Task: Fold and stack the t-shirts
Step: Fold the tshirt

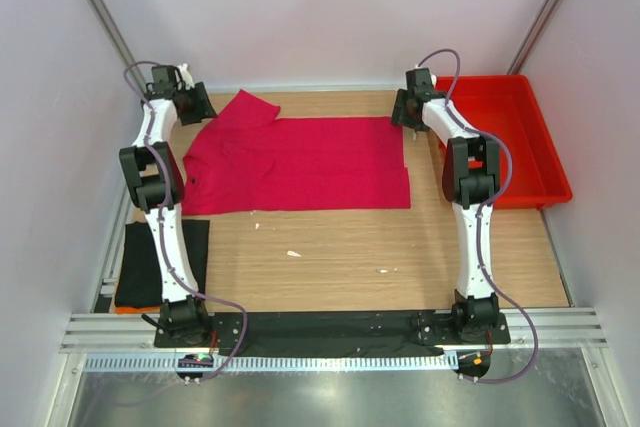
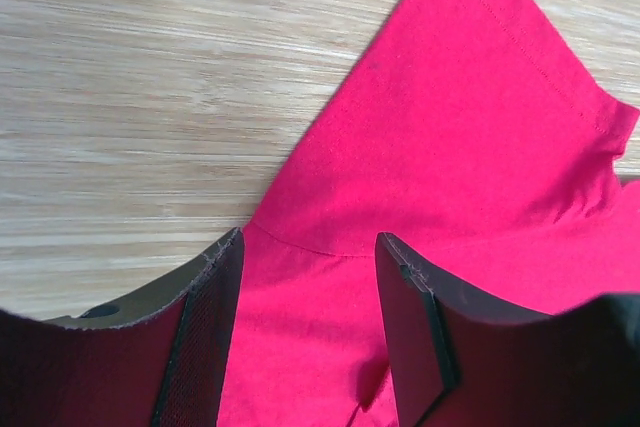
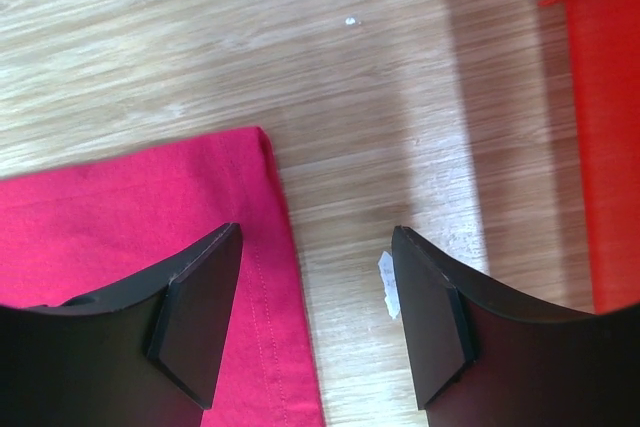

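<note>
Nothing gripped yet: left hand (image 2: 310, 247) over the sleeve of the crimson t-shirt (image 1: 300, 162), right hand (image 3: 318, 242) at its hem corner, both open. Edges should be pinched low, evenly.

So the spread-out t-shirt (image 1: 300, 162) lies flat across the far half of the table (image 1: 330, 257), one sleeve poking toward the far left corner. The other t-shirt (image 1: 135, 267) sits at the near left edge, partly under the left arm, well apart from the first. The tray (image 1: 548, 162) is off at the far right, just beside the right arm. The left gripper (image 1: 195, 105) hangs over that far-left sleeve. The right gripper (image 1: 403, 117) is over the shirt's far-right corner, the tray further right. A couple of scraps (image 1: 293, 253) lie on the table, nearer than the shirt.
</note>
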Robot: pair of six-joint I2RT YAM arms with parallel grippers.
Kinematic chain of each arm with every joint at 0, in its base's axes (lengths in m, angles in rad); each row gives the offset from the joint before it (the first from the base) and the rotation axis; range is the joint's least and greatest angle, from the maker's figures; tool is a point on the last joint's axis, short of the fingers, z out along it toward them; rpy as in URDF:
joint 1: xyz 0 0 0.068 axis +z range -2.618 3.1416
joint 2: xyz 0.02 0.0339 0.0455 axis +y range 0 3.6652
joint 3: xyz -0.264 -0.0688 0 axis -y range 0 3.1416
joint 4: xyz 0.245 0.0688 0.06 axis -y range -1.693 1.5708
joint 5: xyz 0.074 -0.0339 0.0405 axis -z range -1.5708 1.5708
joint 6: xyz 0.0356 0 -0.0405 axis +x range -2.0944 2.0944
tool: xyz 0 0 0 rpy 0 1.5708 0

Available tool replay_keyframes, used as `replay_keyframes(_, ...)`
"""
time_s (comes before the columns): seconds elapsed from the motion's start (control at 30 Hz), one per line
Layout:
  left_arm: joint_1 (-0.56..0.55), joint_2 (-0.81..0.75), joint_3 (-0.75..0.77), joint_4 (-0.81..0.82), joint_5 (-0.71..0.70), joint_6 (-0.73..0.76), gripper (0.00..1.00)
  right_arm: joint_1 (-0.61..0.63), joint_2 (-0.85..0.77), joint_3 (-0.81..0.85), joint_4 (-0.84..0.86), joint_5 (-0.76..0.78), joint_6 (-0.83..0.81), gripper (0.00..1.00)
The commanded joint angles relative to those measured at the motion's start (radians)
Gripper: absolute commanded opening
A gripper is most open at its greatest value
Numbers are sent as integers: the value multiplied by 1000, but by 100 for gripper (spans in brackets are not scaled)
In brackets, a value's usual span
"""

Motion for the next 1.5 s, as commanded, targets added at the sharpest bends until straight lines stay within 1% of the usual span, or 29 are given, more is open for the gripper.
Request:
replay_keyframes(0.0, 10, 22, 38, 33, 31, -6, 57, -10, 27, 50, 27, -33, 7, 68)
replay_keyframes(0.1, 10, 31, 34, 16, 42, 2, 57, -10, 46, 77, 35, -79, 10, 66)
replay_keyframes(0.17, 8, 36, 38, 4, 47, 9, 57, -10, 53, 84, 43, -75, 18, 66)
replay_keyframes(0.27, 11, 39, 42, 1, 50, 18, 56, -10, 61, 87, 70, -111, 18, 65)
replay_keyframes(0.37, 10, 47, 46, -4, 48, 28, 56, -10, 84, 119, 64, -134, 18, 62)
replay_keyframes(0.5, 13, 54, 45, -9, 39, 32, 56, -10, 112, 155, 66, -193, 16, 56)
replay_keyframes(0.57, 14, 59, 46, -9, 39, 28, 56, -9, 121, 167, 66, -190, 18, 54)
replay_keyframes(0.67, 16, 64, 45, -4, 51, 20, 56, -10, 144, 202, 40, -167, 12, 47)
replay_keyframes(0.83, 22, 67, 49, -4, 62, 22, 54, -10, 155, 209, 26, -159, -8, 45)
replay_keyframes(0.9, 23, 70, 52, -1, 71, 20, 54, -10, 156, 206, 24, -160, -10, 37)
replay_keyframes(0.93, 22, 73, 54, -1, 76, 21, 54, -10, 158, 207, 23, -162, -11, 35)
replay_keyframes(1.03, 22, 76, 55, -1, 91, 23, 55, -10, 159, 207, 21, -162, -13, 33)
replay_keyframes(1.17, 22, 76, 54, 1, 119, 31, 55, -10, 159, 210, 26, -167, -16, 27)
replay_keyframes(1.23, 23, 77, 55, 1, 117, 32, 54, -10, 159, 212, 33, -173, -16, 26)
replay_keyframes(1.33, 22, 82, 60, 7, 120, 25, 54, -12, 159, 213, 37, -179, -11, 22)
replay_keyframes(1.37, 23, 84, 63, 8, 125, 23, 54, -10, 161, 215, 38, -179, -13, 18)
replay_keyframes(1.43, 22, 84, 64, 8, 117, 23, 54, -10, 159, 213, 40, -182, -13, 17)
replay_keyframes(1.47, 22, 77, 65, 7, 81, 18, 53, -10, 159, 215, 38, -182, -13, 17)
